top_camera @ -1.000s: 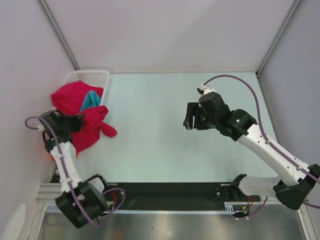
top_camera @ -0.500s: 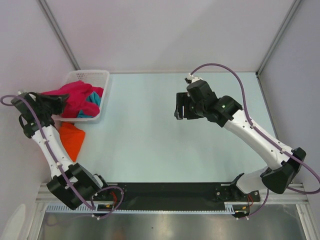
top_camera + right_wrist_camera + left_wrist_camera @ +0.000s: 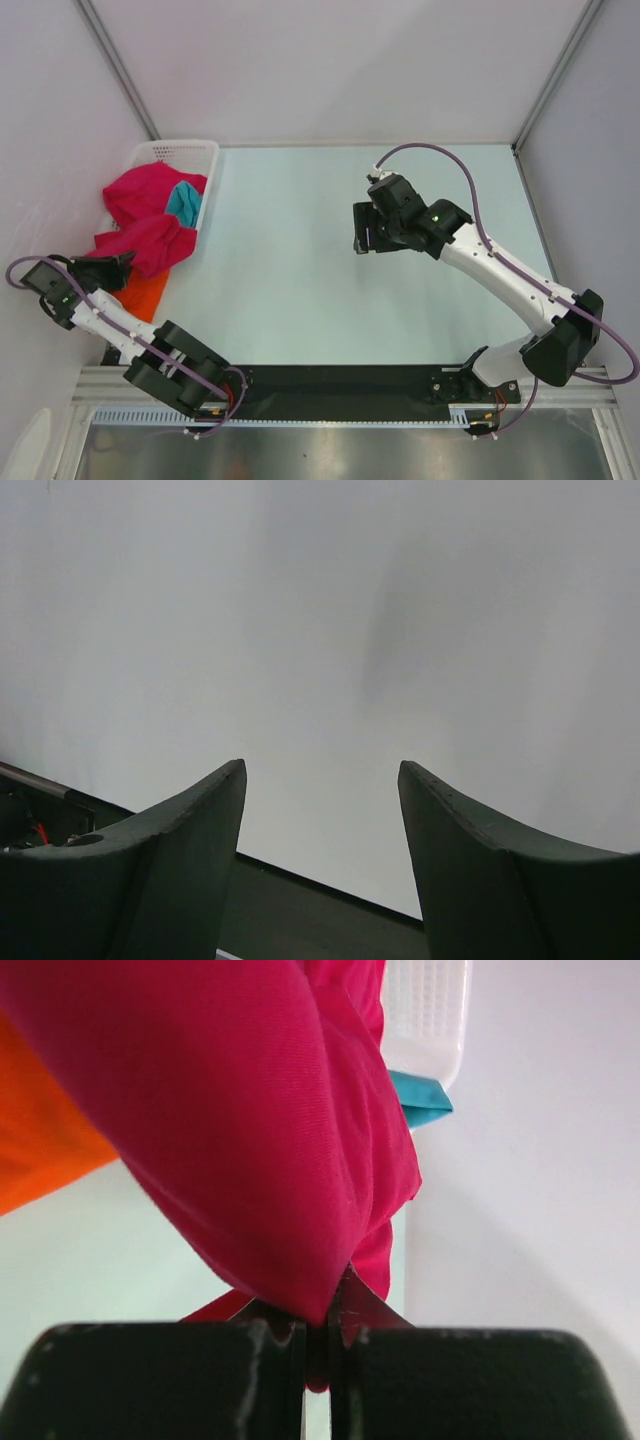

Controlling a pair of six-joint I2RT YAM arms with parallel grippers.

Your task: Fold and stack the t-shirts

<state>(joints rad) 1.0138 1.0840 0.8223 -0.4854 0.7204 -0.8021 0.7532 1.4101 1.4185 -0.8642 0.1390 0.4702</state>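
Gripping: the left gripper [image 3: 318, 1335] was pinched tight on a fold of a crimson t-shirt [image 3: 250, 1140], with the cloth bunched between its jaws.
Change: over the last second the left arm had moved a little to the left and toward the near edge. The shirt was already out of the white basket [image 3: 180, 152], and it trailed over the orange t-shirt [image 3: 145, 297] on the table [image 3: 300, 260].
Left behind: a second crimson t-shirt [image 3: 140, 188] and the teal t-shirt [image 3: 183, 203] sat in the basket.
Right gripper [image 3: 320, 770]: spread wide, holding nothing, hovering above mid-table and barely shifted.
Meaning: apparently an early step, with one shirt pulled free and nothing spread, folded or stacked.
Writing: none readable anywhere.
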